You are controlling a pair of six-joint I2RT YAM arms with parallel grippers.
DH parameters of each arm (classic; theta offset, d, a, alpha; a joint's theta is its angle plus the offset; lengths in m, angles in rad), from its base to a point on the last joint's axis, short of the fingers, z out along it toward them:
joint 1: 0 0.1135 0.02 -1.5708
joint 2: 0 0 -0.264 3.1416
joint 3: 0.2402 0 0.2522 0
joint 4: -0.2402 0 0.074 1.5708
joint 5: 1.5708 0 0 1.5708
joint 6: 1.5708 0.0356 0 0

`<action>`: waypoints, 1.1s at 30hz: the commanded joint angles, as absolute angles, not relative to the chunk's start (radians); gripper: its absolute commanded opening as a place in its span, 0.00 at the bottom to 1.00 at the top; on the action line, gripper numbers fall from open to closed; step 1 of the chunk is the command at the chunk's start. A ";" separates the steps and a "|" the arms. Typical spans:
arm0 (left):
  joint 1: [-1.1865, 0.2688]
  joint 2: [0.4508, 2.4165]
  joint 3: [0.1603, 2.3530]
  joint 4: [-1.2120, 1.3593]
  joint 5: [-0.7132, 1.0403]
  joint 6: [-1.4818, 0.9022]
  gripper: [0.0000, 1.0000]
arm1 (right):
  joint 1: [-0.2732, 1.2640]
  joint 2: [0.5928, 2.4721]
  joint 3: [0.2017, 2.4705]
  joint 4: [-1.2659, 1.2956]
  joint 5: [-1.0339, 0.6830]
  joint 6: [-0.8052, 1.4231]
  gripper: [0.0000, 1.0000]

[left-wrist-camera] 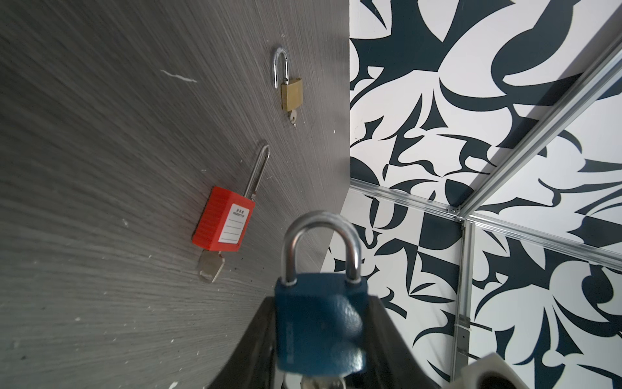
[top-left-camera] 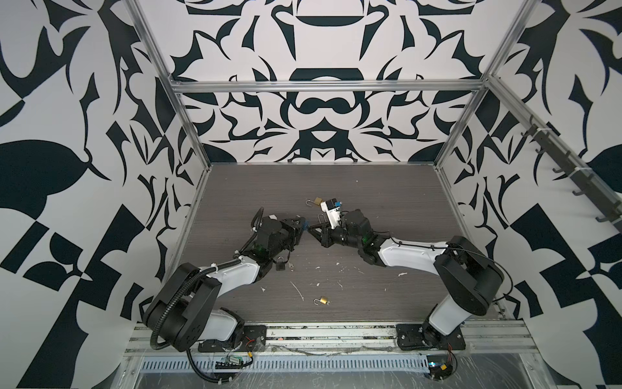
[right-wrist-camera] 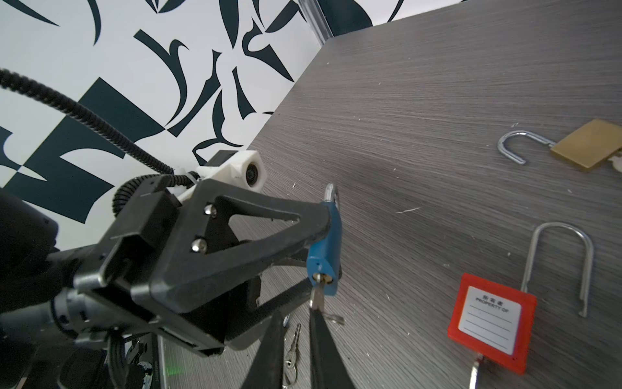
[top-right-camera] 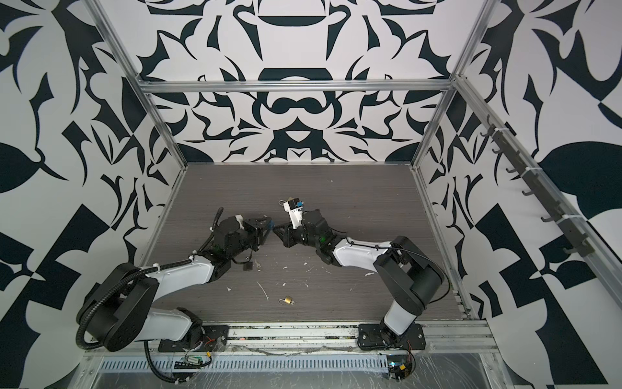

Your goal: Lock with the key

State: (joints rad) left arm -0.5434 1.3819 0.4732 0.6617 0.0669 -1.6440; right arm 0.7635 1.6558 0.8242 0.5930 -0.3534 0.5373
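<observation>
One blue lock clamped in left gripper over mid-table; one key in it. Right gripper nearly closed at key, grip unclear. Lying there: one red lock, largely hidden from above, one black lock, two brass locks.

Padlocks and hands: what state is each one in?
Blue padlock, shackle shut, key inserted.
Red padlock, shackle open, key inserted.
Far brass padlock, shackle open, key inserted.
Near brass padlock, shackle open.
Left hand, shut on blue padlock.
Right hand, narrowly open at the blue padlock's key.
</observation>
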 commanded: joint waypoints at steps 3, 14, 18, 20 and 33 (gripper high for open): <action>-0.554 1.374 0.463 0.730 0.106 -1.650 0.00 | 0.773 1.658 0.876 0.608 -0.332 0.523 0.17; -0.554 1.376 0.463 0.729 0.107 -1.645 0.00 | 0.773 1.659 0.887 0.599 -0.312 0.519 0.24; -0.554 1.378 0.464 0.729 0.107 -1.640 0.00 | 0.773 1.665 0.899 0.581 -0.301 0.518 0.24; -0.554 1.380 0.466 0.730 0.107 -1.639 0.00 | 0.773 1.672 0.907 0.569 -0.301 0.520 0.23; -0.554 1.392 0.469 0.752 0.126 -1.623 0.00 | 0.773 1.705 0.933 0.553 -0.293 0.525 0.15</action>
State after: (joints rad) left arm -0.5434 1.3937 0.4725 0.6701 0.0692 -1.6329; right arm 0.7681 1.7039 0.8894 0.5308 -0.3080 0.5335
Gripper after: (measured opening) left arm 0.391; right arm 0.154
